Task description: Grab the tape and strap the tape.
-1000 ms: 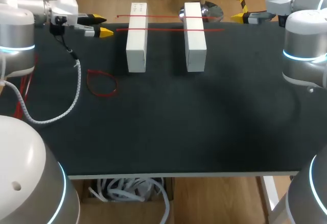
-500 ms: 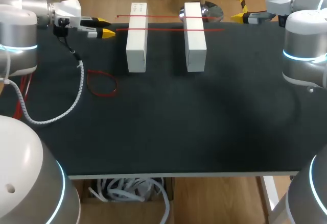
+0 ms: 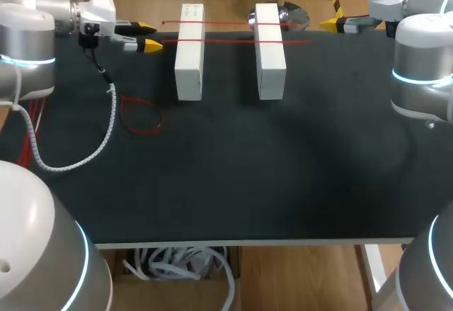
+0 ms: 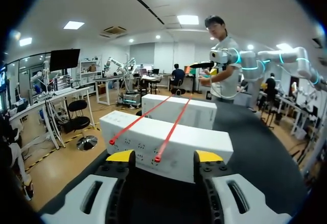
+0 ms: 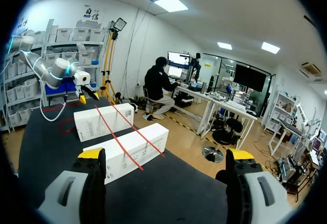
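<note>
My left jaws and right jaws both spread, empty. Two red tapes (image 3: 230, 40) lie across the white boxes (image 3: 190, 63), ends just ahead of left jaws. Risk: thin tape slips the pinch, or a nudge drags it off boxes.

The head camera looks steeply down from above and behind, taking in the whole black bench (image 3: 283, 183). The left wrist camera looks low along the bench's far edge from the left, close to the white boxes (image 4: 168, 142). The right wrist camera faces back from the right, farther off. All three share the boxes and the red tapes (image 3: 233, 41).
</note>
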Motion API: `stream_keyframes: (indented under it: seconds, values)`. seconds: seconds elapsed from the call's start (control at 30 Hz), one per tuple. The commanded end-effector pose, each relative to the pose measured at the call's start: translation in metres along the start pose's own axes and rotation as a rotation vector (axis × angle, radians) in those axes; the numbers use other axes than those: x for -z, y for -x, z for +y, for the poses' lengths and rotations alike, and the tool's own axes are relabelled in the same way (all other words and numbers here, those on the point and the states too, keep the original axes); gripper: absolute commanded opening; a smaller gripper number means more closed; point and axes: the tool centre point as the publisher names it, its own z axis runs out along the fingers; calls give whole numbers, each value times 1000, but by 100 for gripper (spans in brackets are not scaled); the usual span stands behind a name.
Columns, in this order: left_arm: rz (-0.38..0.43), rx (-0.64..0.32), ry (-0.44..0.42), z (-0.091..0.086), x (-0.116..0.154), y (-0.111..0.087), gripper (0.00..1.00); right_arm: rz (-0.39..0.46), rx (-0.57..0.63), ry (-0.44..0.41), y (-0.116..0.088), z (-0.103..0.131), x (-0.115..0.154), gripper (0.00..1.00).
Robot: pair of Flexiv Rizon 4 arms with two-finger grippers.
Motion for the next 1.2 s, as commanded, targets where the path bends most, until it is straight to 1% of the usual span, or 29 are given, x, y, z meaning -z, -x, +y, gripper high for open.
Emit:
stream_keyframes:
  seconds: [0.03, 0.1, 0.27, 0.37, 0.43, 0.47, 0.53, 0.63, 0.67, 0.7, 0.77, 0.8, 0.83, 0.87, 0.9, 0.93, 1.0, 1.03, 1.07, 1.1, 1.13, 1.17, 1.2]
  values:
    - [26, 1, -8, 5, -6, 9, 47, 0, 0, 0, 0, 0, 0, 100]
    - [30, 3, -11, 6, -8, 10, 46, 0, 0, 0, 0, 0, 0, 100]
    - [30, 6, -15, 11, -14, 14, 49, 0, 0, 0, 0, 0, 0, 100]
    - [29, 13, -22, 13, -16, 16, 55, 0, 0, 0, 0, 0, 0, 100]
    - [28, 13, -24, 15, -18, 17, 54, 0, 0, 0, 0, 0, 0, 100]
    - [27, 15, -25, 16, -19, 18, 56, 0, 0, 0, 0, 0, 0, 100]
    - [24, 16, -26, 17, -20, 19, 55, 0, 0, 0, 0, 0, 0, 100]
    - [23, 23, -27, 20, -20, 19, 58, 0, 0, 0, 0, 0, 0, 100]
    - [24, 25, -26, 22, -21, 19, 52, 0, 0, 0, 0, 0, 0, 100]
    - [23, 27, -25, 23, -21, 19, 49, 0, 0, 0, 0, 0, 0, 100]
    - [23, 30, -22, 25, -21, 18, 48, 0, 0, 0, 0, 0, 0, 100]
    - [23, 31, -21, 26, -21, 18, 45, 0, 0, 0, 0, 0, 0, 100]
    - [25, 32, -21, 26, -21, 18, 35, 0, 0, 0, 0, 0, 0, 100]
    - [24, 33, -20, 27, -20, 18, 23, 0, 0, 0, 0, 0, 0, 100]
    - [23, 33, -19, 27, -20, 18, 22, 0, 0, 0, 0, 0, 0, 100]
    - [22, 35, -19, 28, -20, 19, 37, 0, 0, 0, 0, 0, 0, 100]
    - [16, 35, -17, 28, -19, 19, 28, 0, 0, 0, 0, 0, 0, 100]
    - [15, 35, -16, 28, -19, 19, 31, 0, 0, 0, 0, 0, 0, 100]
    - [15, 35, -16, 28, -18, 19, 27, 0, 0, 0, 0, 0, 0, 100]
    - [10, 36, -15, 28, -17, 20, 25, 0, 0, 0, 0, 0, 0, 100]
    - [8, 38, -16, 29, -16, 20, 28, 0, 0, 0, 0, 0, 0, 100]
    - [9, 38, -16, 29, -16, 21, 27, 0, 0, 0, 0, 0, 0, 100]
    - [9, 37, -16, 29, -15, 21, 20, 0, 0, 0, 0, 0, 0, 100]
